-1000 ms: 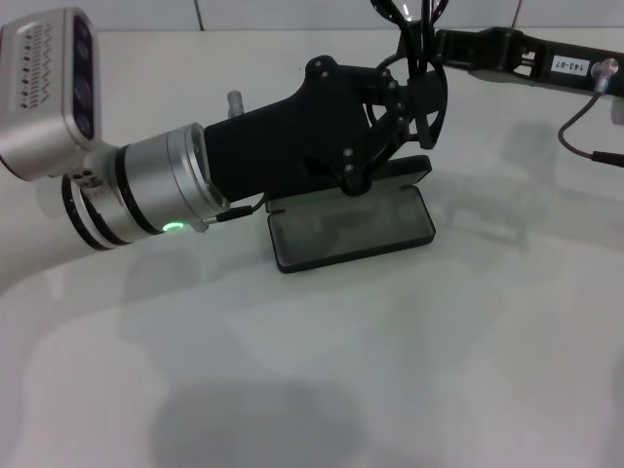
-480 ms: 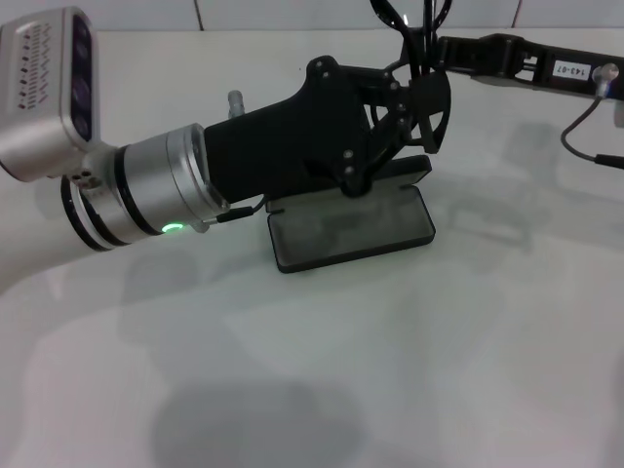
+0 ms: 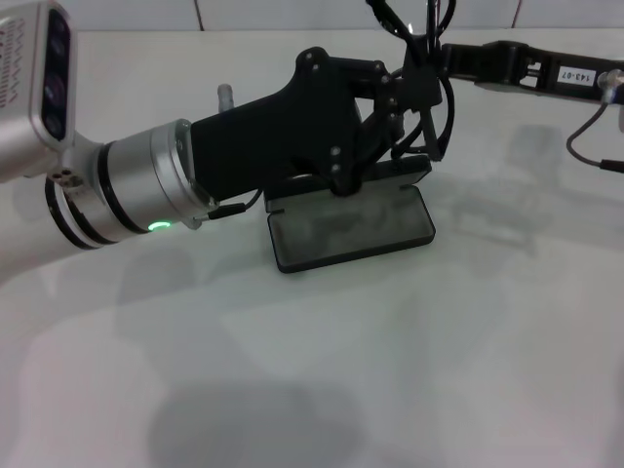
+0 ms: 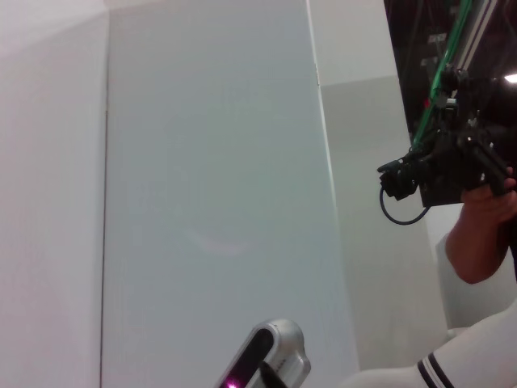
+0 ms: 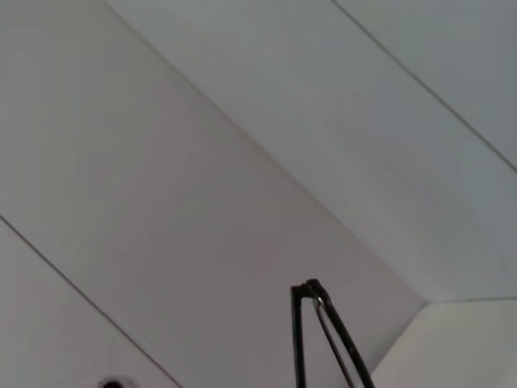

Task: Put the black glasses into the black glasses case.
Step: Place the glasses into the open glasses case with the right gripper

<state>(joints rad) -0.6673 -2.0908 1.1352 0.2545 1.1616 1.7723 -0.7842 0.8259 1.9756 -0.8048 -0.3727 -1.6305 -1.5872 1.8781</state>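
On the white tabletop (image 3: 390,370) the case (image 3: 351,226) is lying open. The right claw (image 3: 421,60) is pinching the glasses (image 3: 435,117) above its lid, risking snagging the left claw (image 3: 366,156); its spread is unclear.

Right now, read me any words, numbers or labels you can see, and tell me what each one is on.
"143-07", seen upside down: white sticker on the right arm, head view.
Case: no readable marking shows.
Left arm: only a green light, no text.
Left and right wrist views: no text to read.
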